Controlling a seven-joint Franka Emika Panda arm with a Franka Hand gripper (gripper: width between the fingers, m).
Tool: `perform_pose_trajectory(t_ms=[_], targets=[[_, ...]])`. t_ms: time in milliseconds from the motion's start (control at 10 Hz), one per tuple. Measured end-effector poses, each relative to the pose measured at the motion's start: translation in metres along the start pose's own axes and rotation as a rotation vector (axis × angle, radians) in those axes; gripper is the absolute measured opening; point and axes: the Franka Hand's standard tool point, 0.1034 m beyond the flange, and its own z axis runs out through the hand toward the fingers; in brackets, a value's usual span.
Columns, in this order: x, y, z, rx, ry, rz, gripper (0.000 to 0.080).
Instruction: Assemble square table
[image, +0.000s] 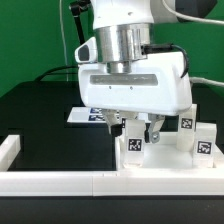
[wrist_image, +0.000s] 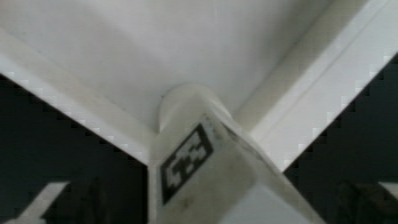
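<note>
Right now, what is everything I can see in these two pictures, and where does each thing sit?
small white plastic legs with black-and-white tags: about three, white, standing close together against the low wall near the exterior view's right, under the gripper; one stands in the wrist view's lower middle.
flat white marker board: one, white with black tags, on the black table behind the gripper.
long low white border wall: white, along the table's near edge.
black table: one, black.
gripper: one, white and silver, low over the legs; its grip is unclear.

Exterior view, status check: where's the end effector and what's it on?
End effector down low at the legs, near the front wall. Wrist view: tagged leg close between the fingers; grip not confirmed. Marker board behind, nothing in the way.
</note>
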Motion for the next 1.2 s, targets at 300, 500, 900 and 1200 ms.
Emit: perform_pose_trajectory(t_ms=[300, 500, 900, 1200], targets=[[-0.0073, -0.0048, 0.0018, -0.052, -0.017, -0.515, 0.0649], [-0.0065, -0.0069, 0.0015, -0.056, -0.023, -0.487, 0.0649], [-0.0047, -0.0031, 0.0022, -0.062, -0.016, -0.230, 0.0295], [-0.0083, -0.0042, 0.0007, -0.101, -0.035, 0.316, 0.0294]])
